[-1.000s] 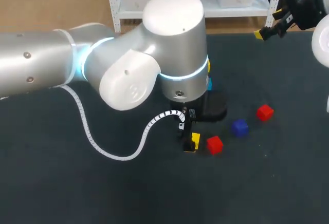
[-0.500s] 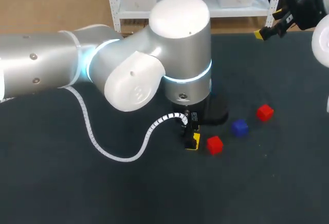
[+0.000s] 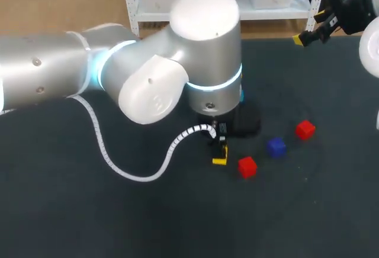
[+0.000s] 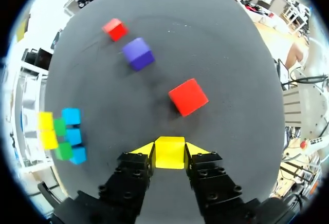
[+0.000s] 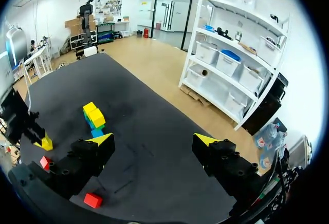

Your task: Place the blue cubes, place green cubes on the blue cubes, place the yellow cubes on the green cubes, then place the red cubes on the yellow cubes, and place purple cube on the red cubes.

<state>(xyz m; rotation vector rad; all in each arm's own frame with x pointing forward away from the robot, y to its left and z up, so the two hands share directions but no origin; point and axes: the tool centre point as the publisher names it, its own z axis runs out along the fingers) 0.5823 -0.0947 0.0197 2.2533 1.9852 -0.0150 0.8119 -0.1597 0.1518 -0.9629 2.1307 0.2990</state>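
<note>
My left arm (image 3: pixel 53 71) is brushed silver tubing with glossy white joint caps, small screws and glowing cyan rings; a white spiral-wrapped cable (image 3: pixel 189 132) hangs from it. My left gripper (image 4: pixel 170 151) and right gripper (image 5: pixel 154 140) are black, bolt-studded blocks with yellow wedge tips.

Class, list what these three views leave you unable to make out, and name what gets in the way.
Head view: the cube stack is nearly all hidden behind the left arm; only a blue sliver shows.
Left wrist view: that stack is clear enough to count its layers.
Right wrist view: the purple cube is missing, apparently behind a finger of the right gripper.
</note>
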